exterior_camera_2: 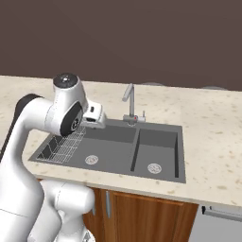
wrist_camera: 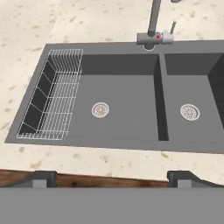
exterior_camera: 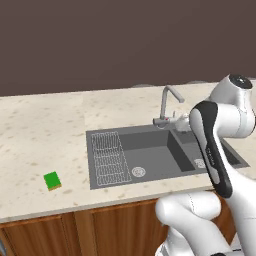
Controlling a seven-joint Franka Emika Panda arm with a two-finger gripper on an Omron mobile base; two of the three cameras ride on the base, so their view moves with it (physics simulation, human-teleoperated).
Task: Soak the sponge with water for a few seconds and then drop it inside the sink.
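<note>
my hand is hovering spread wide and empty over the sink. the sponge is lying on the worktop, well left of the sink.

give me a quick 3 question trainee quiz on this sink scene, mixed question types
1. True or false: the sponge lies on the counter, left of the sink.
2. Multiple choice: the tool is A) shut on the sponge, B) open and holding nothing, C) shut on the faucet handle.
3. Fill in: the wire drainboard sits at the ______ end of the large basin in the hand view.

Key
1. True. It rests on the bare counter, apart from the sink rim.
2. B. The two tips stand wide apart at the bottom of the hand view, nothing between them.
3. Left. No water runs from the faucet.
</note>
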